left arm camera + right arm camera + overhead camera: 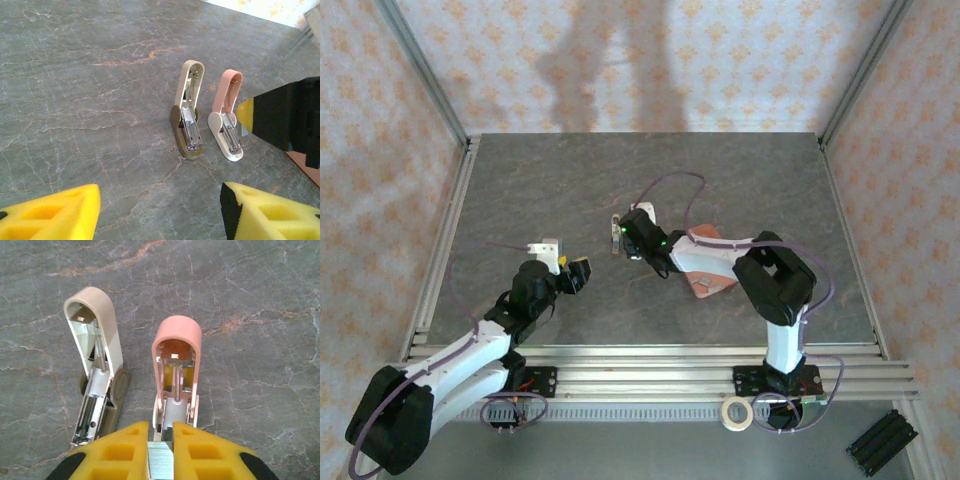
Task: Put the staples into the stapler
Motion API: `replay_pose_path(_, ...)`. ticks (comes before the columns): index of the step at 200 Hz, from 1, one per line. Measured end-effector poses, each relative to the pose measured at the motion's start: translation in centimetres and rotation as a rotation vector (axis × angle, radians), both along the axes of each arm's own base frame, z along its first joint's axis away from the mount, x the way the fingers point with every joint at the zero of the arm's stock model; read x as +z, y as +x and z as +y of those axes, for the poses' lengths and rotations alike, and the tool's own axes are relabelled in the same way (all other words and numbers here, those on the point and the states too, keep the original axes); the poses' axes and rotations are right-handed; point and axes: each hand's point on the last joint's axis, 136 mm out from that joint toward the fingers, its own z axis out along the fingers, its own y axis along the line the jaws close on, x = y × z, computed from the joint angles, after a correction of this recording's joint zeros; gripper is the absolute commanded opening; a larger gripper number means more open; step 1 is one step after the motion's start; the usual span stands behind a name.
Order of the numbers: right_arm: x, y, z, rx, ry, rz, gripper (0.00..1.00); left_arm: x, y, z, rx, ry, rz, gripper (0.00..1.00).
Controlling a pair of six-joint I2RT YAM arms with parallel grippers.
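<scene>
**A:** Right hand (161, 437) closed tight on a strip of staples (161, 464), right at the near end of the pink stapler (176, 371). The stapler lies hinged open on the table (260, 300).

**B:** Risks, biggest first?

**A:** The table looks slick. A push could skid the pink stapler into the beige stapler (97, 375) just beside it. Left hand (160, 200) hangs about half open, empty, bracing nothing.

**B:** And the smallest?

**A:** If tilted, the strip may jam on the channel lip or snap apart.
</scene>
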Motion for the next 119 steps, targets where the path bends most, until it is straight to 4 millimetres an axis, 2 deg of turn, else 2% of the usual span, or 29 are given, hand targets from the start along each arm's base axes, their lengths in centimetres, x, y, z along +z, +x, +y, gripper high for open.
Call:
replay_pose_path(33,-0.75,-0.05,-0.07,-0.001,-0.012,0.011,0.16,-0.02,-0.01,0.00,0.000,0.000,0.000,0.66)
replay_pose_path(119,-0.84,-0.05,-0.12,-0.007,-0.011,0.014,0.16,0.00,0.00,0.00,0.000,0.000,0.000,0.66)
